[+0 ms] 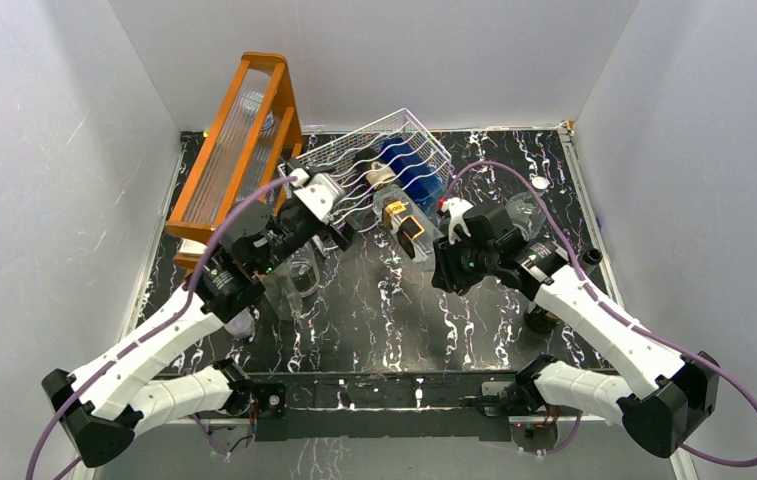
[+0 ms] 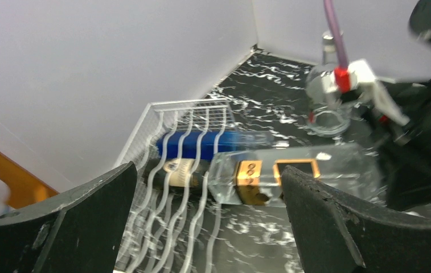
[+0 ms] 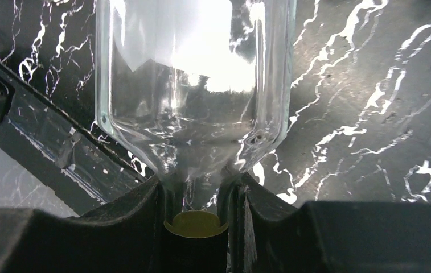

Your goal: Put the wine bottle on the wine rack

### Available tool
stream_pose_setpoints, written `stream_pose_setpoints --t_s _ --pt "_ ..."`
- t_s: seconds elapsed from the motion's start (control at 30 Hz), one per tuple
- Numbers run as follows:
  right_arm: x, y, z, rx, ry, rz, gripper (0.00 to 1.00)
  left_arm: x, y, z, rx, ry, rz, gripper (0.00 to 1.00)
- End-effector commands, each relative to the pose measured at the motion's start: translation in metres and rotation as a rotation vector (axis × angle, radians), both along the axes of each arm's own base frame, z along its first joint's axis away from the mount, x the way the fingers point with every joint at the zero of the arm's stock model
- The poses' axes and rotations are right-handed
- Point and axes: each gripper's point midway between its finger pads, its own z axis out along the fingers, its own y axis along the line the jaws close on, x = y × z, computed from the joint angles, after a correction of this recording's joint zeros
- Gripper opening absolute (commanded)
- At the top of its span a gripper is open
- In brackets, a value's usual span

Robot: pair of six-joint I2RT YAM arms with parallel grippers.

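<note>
While the right gripper [image 3: 196, 190] clamped the clear wine bottle [image 3: 196, 85] by its neck, the grip hid everything there but a gold cap [image 3: 196, 224]. The bottle lay nearly flat, with its base pointing into the front edge of the white wine rack [image 1: 354, 150]; whether they touched was unclear. The left gripper [image 2: 208, 173] gaped empty beside it.

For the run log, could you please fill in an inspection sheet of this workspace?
Surface: black marbled table, no spills seen.
Job's things: clear wine bottle, gold label, lying with its base end at the white wire wine rack's front; rack holds a blue bottle and a dark bottle.
Clutter: orange wooden frame; round clear bottle; clear glass vessel by the left arm; dark object near the right arm.
Grippers: right gripper, fingers shut on the wine bottle's neck; left gripper open, holding nothing.
Cables: purple cable along each arm, no snag seen.
Surroundings: white walls on three sides.
</note>
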Motion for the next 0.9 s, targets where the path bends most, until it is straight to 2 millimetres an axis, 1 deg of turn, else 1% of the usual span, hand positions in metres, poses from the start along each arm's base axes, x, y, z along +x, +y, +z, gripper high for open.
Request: stream_pose_setpoints --t_s 0.0,0.17,0.27,0.5,0.7,0.87 --pt "0.023 0.045 0.053 0.281 -0.216 0.087 0.0 -0.018 0.015 0.012 -0.193 0.223 0.048 0.97" --pt "0.022 0.053 0.03 0.306 -0.19 0.096 0.0 -0.021 0.035 -0.006 -0.205 0.33 0.148 0.97" --pt "0.025 0.055 0.017 0.291 -0.17 0.081 0.0 -0.024 0.039 -0.009 -0.21 0.355 0.162 0.97" --pt "0.031 0.061 -0.006 0.29 -0.146 0.048 0.0 -0.026 0.036 -0.007 -0.199 0.348 0.138 0.98" --pt "0.037 0.068 -0.017 0.284 -0.136 0.03 0.0 -0.029 0.037 0.005 -0.207 0.322 0.121 0.98" --pt "0.04 0.077 -0.028 0.276 -0.126 0.028 0.0 -0.03 0.035 0.01 -0.194 0.291 0.101 0.98"
